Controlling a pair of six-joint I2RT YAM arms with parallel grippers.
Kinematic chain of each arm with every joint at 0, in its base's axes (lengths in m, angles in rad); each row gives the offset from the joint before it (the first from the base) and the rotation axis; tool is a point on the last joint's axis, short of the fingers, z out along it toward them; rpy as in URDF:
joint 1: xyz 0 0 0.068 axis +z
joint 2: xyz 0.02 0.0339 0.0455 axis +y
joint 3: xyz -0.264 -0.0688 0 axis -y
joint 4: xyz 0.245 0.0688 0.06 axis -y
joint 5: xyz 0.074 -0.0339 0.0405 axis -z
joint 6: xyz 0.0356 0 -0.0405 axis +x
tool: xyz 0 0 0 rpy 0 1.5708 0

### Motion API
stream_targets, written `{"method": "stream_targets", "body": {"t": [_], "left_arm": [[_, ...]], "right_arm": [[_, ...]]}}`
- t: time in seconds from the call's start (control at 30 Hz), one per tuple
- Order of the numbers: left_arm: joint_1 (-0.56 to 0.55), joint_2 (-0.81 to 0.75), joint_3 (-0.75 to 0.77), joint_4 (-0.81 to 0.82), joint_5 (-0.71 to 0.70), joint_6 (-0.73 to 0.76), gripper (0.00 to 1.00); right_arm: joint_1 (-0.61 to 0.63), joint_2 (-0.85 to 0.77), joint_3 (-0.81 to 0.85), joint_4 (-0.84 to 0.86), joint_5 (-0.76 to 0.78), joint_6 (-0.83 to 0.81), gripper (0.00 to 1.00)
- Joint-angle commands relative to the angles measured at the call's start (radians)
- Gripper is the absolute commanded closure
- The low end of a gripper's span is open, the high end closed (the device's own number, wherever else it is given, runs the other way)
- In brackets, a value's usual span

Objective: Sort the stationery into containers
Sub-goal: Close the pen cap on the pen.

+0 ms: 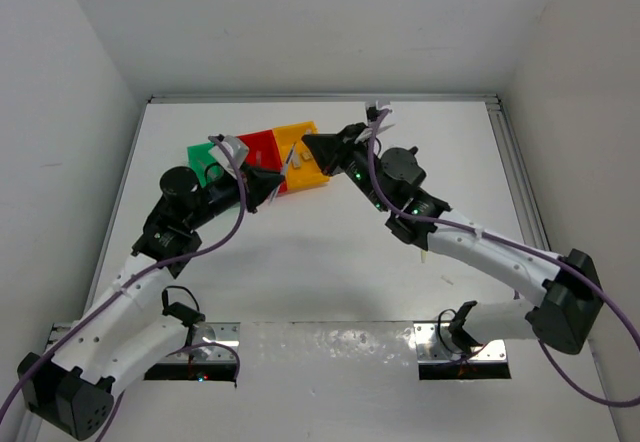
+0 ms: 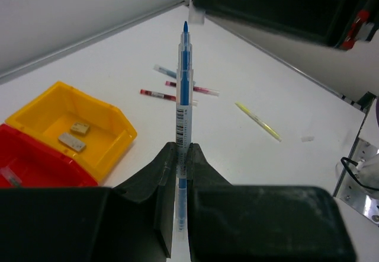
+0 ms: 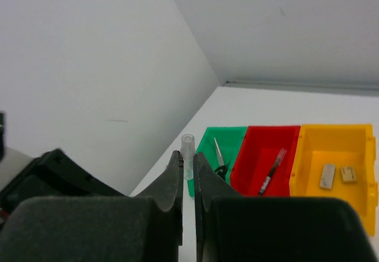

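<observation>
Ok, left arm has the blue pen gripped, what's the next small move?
Probably bring the left gripper and the right one together to cap the pen: the blue pen is clamped, its tip bare. Mind the right gripper, shut on the pen's clear cap, close by.

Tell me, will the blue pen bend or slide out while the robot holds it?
Probably not bend: the blue pen sticks out straight from the left end effector, so it looks stiff. It might slip, since its smooth barrel is pinched only around the middle. Set down, its round barrel would likely roll.
</observation>
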State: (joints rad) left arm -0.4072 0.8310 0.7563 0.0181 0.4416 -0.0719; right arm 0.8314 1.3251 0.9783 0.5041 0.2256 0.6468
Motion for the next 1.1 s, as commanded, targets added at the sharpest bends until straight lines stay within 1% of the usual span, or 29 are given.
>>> {"method": "stream_targets", "body": {"t": [0.0, 0.07, 0.13, 0.37, 0.6, 1.07], "left_arm": [[-0.018, -0.029, -0.057, 0.184, 0.072, 0.037, 1.00], [-0.024, -0.036, -0.104, 0.276, 0.101, 0.034, 1.00], [-0.041, -0.041, -0.149, 0.377, 0.111, 0.002, 1.00], [-0.079, -0.035, -0.204, 0.568, 0.082, -0.138, 1.00], [-0.084, -0.072, -0.213, 0.577, 0.048, -0.200, 1.00], [-0.084, -0.078, -0.212, 0.517, 0.022, -0.181, 1.00]], "right_arm": [[0.021, -0.076, 0.045, 0.036, -0.031, -0.154, 1.00], [0.028, -0.101, 0.059, 0.010, -0.063, -0.218, 1.00], [0.043, -0.122, 0.063, -0.007, -0.078, -0.246, 1.00], [0.086, -0.127, 0.091, -0.038, -0.066, -0.320, 1.00], [0.104, -0.148, 0.083, -0.044, -0.014, -0.372, 1.00], [0.126, -0.139, 0.102, -0.035, -0.012, -0.371, 1.00]]}}
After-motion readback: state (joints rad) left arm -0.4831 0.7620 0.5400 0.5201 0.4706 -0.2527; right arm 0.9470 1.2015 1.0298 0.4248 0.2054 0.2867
